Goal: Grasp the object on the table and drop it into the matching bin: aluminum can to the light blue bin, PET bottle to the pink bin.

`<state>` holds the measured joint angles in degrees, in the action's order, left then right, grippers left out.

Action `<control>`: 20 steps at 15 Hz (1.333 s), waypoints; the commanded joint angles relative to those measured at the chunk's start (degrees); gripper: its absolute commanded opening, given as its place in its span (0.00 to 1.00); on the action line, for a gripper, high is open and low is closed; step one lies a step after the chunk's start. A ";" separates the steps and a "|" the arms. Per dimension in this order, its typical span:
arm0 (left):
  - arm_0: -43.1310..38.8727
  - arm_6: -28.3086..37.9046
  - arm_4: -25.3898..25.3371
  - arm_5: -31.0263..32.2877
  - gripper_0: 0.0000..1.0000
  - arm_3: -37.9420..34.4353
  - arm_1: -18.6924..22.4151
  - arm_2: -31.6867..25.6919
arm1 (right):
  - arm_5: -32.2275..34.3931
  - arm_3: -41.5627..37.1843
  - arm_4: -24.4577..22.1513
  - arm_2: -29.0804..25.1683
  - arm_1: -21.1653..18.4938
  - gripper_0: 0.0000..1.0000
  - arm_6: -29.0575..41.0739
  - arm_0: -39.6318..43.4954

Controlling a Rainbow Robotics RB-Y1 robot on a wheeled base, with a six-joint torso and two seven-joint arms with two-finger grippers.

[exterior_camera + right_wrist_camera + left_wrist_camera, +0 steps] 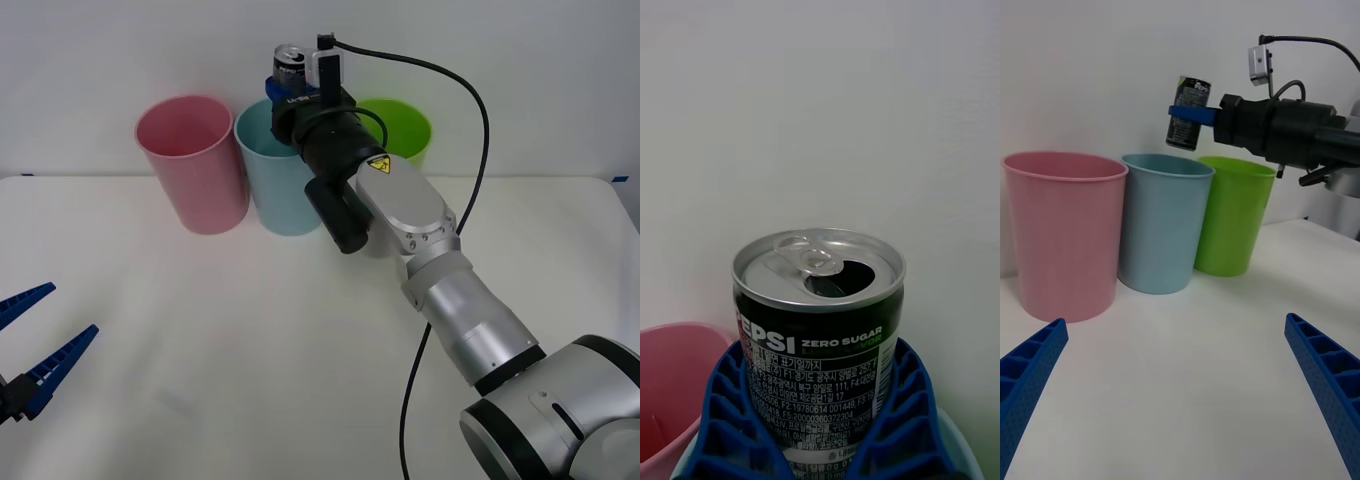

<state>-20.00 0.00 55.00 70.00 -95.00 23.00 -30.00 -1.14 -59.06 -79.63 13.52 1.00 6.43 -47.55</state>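
Note:
The aluminum can (820, 315), dark with a shiny pull-tab top (289, 55), hangs in the air above the light blue bin (282, 185). My right gripper (288, 88) is shut on the can (1187, 112), its blue ribbed fingers (730, 420) clasping both sides. The light blue bin (1163, 221) stands between the pink bin (195, 165) and a lime green bin (400, 130) at the back of the white table (250, 360). My left gripper (35, 345) waits open, well above the table's near left edge, with nothing between its fingers (1030, 375).
The three bins stand in a row against the white back wall. A black cable (470, 130) arcs from the right wrist camera down past the arm. Bare tabletop spreads in front of the bins.

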 commanded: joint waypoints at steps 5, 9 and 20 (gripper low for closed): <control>0.00 0.00 0.00 0.00 1.00 0.00 0.00 0.00 | 0.00 -0.09 0.00 0.10 0.00 1.00 -0.27 0.09; 0.00 0.00 0.00 0.00 1.00 0.00 0.00 0.00 | 0.53 -0.44 0.00 -0.25 0.00 1.00 -0.54 0.26; 0.00 0.00 0.00 0.00 1.00 0.00 0.00 0.00 | 1.50 -23.64 1.85 9.42 -10.50 1.00 0.60 16.96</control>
<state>-20.00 0.00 55.00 70.00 -95.00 23.00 -30.00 0.15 -80.55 -78.08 22.19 -8.14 6.89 -32.07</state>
